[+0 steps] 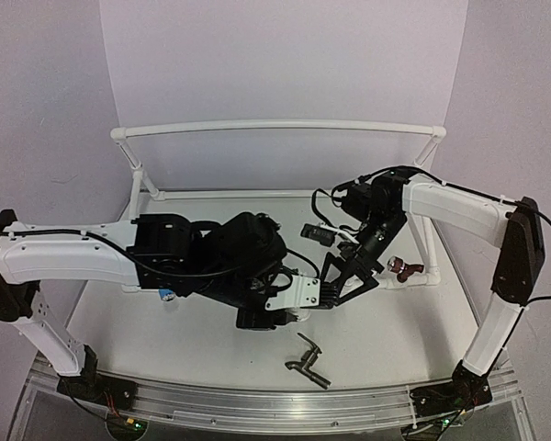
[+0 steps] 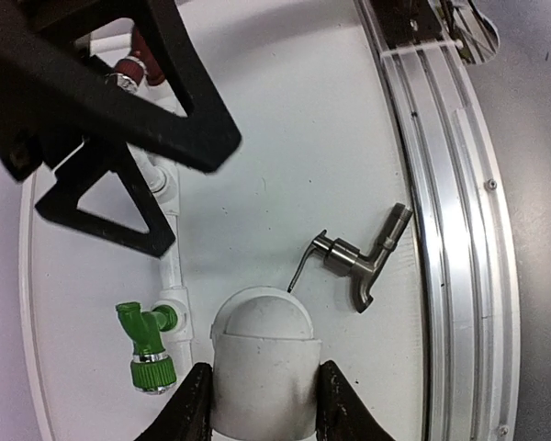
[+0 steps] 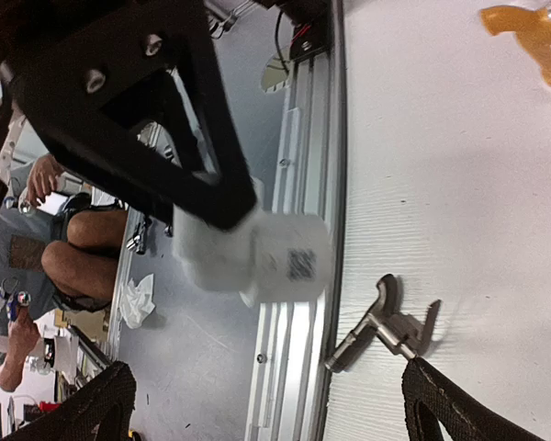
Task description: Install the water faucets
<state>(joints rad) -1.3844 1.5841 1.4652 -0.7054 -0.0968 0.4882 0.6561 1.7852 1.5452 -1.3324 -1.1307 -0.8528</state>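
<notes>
The dark grey metal faucet (image 1: 308,360) with a bent lever lies loose on the table near the front edge. It also shows in the left wrist view (image 2: 354,260) and the right wrist view (image 3: 386,326). My left gripper (image 1: 298,296) (image 2: 264,377) is shut on a white plastic pipe fitting (image 2: 262,363) above the table, behind the faucet. My right gripper (image 1: 344,280) (image 3: 271,409) is wide open and empty, facing the fitting (image 3: 257,257). A green faucet (image 2: 147,344), a maroon faucet (image 1: 404,268) and a gold faucet (image 3: 528,28) sit on the white pipe.
A white PVC pipe frame (image 1: 275,129) stands at the back and sides of the table. A low pipe run (image 2: 170,266) carries the mounted faucets. A metal rail (image 2: 450,230) lines the table's front edge. A person sits beyond the table edge (image 3: 73,248).
</notes>
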